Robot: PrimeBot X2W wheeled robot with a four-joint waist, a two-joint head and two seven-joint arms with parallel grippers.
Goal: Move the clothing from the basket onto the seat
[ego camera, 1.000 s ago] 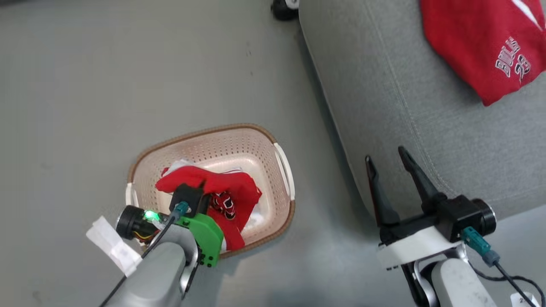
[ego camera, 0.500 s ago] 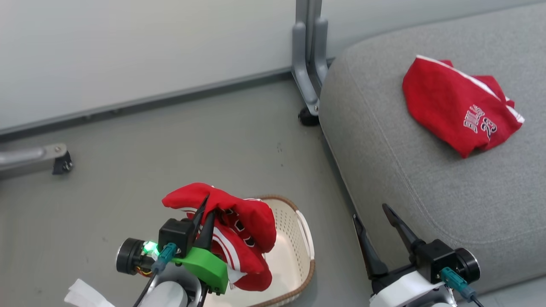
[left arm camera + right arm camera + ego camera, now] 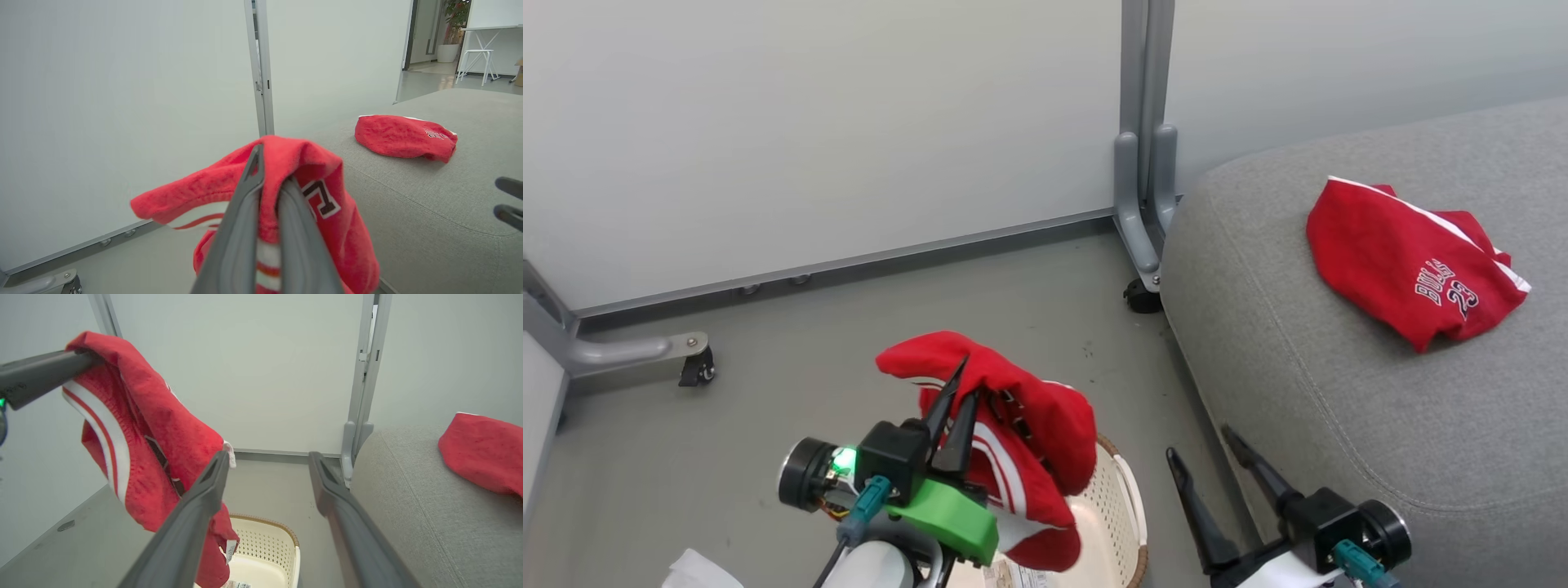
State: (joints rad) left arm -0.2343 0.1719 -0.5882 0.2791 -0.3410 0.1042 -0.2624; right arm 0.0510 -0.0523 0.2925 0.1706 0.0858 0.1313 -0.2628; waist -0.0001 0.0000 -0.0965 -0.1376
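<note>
Garment (image 3: pixel 1405 261) on seat (image 3: pixel 1298 392), basket (image 3: pixel 1112 510) left of seat

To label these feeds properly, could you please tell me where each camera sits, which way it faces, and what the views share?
Head view: on the head, facing forward and down at basket and seat; left pincer shut on the held garment, right pincer open.
Left wrist view: on the left wrist, facing wall and seat; own closed fingers show.
Right wrist view: on the right wrist, facing wall and basket; own spread fingers show.
Shared: all show the held garment and the BULLS 23 garment on the seat.
</note>
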